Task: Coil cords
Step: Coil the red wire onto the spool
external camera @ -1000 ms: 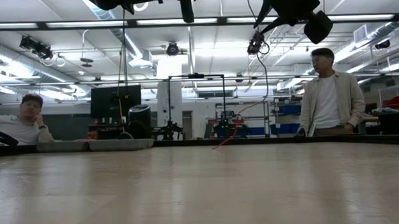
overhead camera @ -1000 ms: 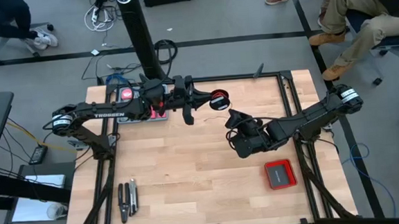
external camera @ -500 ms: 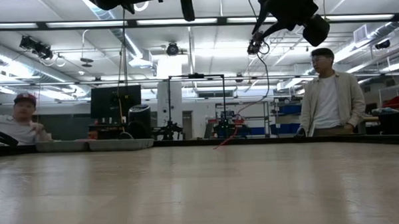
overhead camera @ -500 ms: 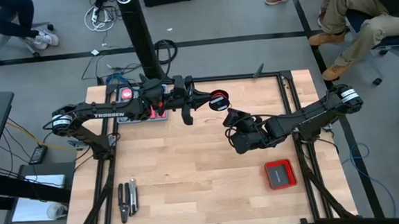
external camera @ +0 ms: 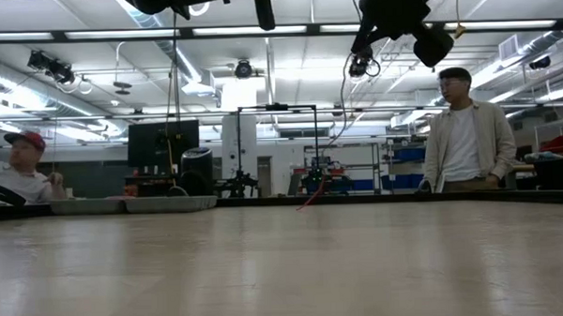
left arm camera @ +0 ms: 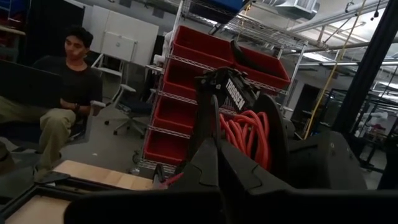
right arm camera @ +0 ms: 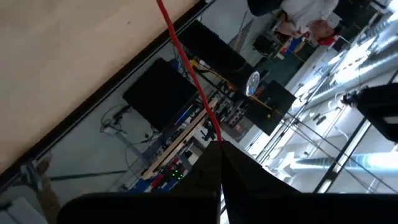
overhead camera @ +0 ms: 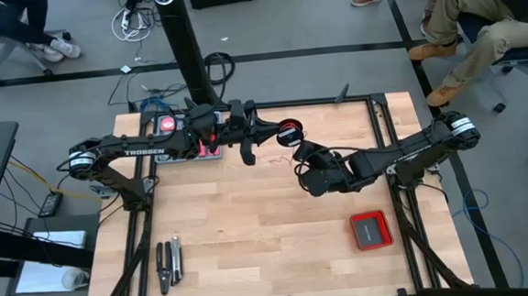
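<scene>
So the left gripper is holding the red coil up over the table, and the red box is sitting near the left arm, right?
Not quite. The red box lies near the right arm, as the high view shows. The rest holds: the left gripper is shut on the red coil, raised over the table.

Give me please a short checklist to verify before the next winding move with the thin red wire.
1. Left gripper shut on the small black spool with red coil: ok.
2. Right gripper shut on the thin red wire: ok.
3. Wire runs straight out from the right fingers: ok.
4. Both arms raised above the wooden table: ok.
5. Flat red square box apart from both arms: ok.
6. Wire's free end: cannot tell.
</scene>
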### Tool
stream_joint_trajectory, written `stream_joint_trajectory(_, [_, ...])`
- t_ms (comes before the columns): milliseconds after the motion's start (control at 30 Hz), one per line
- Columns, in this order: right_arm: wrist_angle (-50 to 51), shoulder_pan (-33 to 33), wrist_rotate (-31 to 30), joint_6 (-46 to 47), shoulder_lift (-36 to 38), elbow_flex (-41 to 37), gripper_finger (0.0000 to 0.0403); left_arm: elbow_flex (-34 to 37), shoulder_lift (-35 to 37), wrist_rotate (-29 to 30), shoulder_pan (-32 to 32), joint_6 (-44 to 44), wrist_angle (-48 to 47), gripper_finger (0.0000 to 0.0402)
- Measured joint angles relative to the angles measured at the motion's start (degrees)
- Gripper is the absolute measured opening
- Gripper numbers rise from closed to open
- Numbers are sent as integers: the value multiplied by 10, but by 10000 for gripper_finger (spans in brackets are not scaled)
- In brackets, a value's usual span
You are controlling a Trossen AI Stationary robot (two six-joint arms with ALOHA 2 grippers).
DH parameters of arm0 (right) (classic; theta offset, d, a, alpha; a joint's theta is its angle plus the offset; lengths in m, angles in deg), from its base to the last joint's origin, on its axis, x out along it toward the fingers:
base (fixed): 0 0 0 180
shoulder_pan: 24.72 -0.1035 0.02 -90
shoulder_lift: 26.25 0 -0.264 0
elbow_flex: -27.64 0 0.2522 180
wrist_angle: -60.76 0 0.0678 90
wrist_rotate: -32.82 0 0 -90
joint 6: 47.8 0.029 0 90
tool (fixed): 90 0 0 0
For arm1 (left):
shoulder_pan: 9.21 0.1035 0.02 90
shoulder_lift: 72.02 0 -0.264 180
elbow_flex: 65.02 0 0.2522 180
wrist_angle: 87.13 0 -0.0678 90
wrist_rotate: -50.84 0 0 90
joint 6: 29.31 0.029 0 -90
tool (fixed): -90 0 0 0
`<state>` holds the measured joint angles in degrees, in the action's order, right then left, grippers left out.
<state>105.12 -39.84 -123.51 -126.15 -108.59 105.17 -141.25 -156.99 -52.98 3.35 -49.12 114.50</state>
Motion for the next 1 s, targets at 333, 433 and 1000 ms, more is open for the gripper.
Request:
stream_joint_trajectory(333, [-85,-41,33,31,0,0,1,0,0,0,4,16,-7,0])
stream_joint_trajectory(433, [-117,-49,64,69,0,0,1,0,0,0,5,17,0,0])
stream_joint_trajectory(1000, [-256,-50,103,343,0,0,11,71,-2,110,-2,175,123,0])
